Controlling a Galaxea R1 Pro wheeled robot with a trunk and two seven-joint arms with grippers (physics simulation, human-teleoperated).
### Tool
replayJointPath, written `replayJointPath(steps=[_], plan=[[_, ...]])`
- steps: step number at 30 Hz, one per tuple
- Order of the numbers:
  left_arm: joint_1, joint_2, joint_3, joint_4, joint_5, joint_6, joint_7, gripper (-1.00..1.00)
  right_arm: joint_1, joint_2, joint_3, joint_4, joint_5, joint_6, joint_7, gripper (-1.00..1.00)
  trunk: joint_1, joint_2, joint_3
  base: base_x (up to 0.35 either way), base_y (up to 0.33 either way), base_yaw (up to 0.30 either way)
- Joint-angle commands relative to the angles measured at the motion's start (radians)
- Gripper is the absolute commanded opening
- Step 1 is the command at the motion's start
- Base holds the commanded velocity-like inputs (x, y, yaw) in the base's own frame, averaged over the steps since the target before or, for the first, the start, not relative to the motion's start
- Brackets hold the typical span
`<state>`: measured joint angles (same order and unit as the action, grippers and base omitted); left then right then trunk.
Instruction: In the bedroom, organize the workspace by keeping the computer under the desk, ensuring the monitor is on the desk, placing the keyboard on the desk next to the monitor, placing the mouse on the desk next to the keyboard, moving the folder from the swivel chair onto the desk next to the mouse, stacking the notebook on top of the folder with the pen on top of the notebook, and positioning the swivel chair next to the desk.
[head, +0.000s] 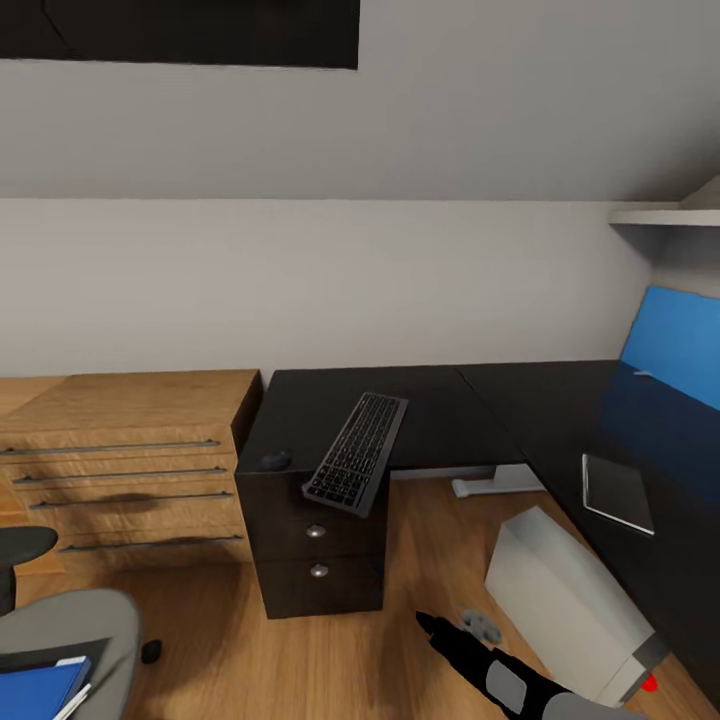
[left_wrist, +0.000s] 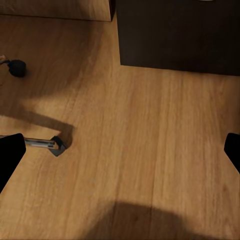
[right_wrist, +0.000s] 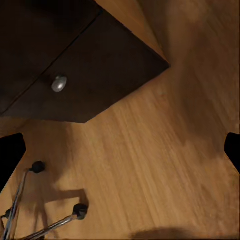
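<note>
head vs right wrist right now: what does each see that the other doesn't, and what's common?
Head alone: the keyboard overhanging the desk edge, the mouse beside it, the wooden dresser, the tilted computer on the floor, the blue folder on the swivel chair. Right wrist alone: two chair casters on metal legs. Shared: the dark drawer unit with round knobs, the wood floor.

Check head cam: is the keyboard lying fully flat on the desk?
No. The keyboard overhangs the front edge of the black desk, with its near end sticking out past the edge above the drawers.
</note>
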<state>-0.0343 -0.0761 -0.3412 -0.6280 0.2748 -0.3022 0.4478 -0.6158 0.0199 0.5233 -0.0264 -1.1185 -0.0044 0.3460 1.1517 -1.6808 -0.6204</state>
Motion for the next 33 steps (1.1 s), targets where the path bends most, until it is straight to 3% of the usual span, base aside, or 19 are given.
replayJointPath(steps=[1, 4, 8, 11, 12, 18, 24, 33], plan=[[-0.001, 0.001, -0.007, 0.001, 0.011, -0.006, 0.006, 1.0, 0.0, 0.002, 0.008, 0.019, 0.005, -0.044, -0.04, 1.0, -0.004, 0.007, 0.002, 0.0, 0.0, 0.0], [-0.001, 0.001, -0.007, 0.001, 0.011, -0.006, 0.006, 1.0, 0.014, 0.004, 0.009, 0.037, 0.031, -0.136, -0.138, 1.0, -0.016, 0.028, 0.012, 0.0, 0.0, 0.0], [-0.001, 0.001, -0.007, 0.001, 0.011, -0.006, 0.006, 1.0, 0.041, 0.005, 0.009, 0.044, 0.073, -0.193, -0.208, 1.0, -0.031, 0.056, 0.024, 0.0, 0.0, 0.0], [-0.001, 0.001, -0.007, 0.001, 0.011, -0.005, 0.006, 1.0, 0.079, 0.007, 0.011, 0.046, 0.155, -0.235, -0.238, 1.0, -0.042, 0.077, 0.034, 0.0, 0.0, 0.0], [-0.001, 0.001, -0.007, 0.001, 0.011, -0.005, 0.006, 1.0, 0.095, 0.008, 0.012, 0.048, 0.209, -0.261, -0.246, 1.0, -0.046, 0.084, 0.037, 0.0, 0.0, 0.0], [-0.001, 0.0, -0.007, 0.001, 0.011, -0.005, 0.005, 1.0, 0.12, 0.007, 0.01, 0.049, 0.354, -0.303, -0.26, 1.0, -0.069, 0.126, 0.056, 0.0, 0.0, 0.0], [-0.001, 0.0, -0.007, 0.002, 0.012, -0.004, 0.005, 1.0, 0.126, 0.004, 0.009, 0.049, 0.397, -0.311, -0.263, 1.0, -0.092, 0.168, 0.074, 0.0, 0.0, 0.0], [-0.001, 0.001, -0.007, 0.005, 0.012, -0.004, 0.003, 1.0, 0.128, 0.009, 0.009, 0.049, 0.393, -0.329, -0.26, 1.0, -0.127, 0.231, 0.103, 0.0, 0.0, 0.0]])
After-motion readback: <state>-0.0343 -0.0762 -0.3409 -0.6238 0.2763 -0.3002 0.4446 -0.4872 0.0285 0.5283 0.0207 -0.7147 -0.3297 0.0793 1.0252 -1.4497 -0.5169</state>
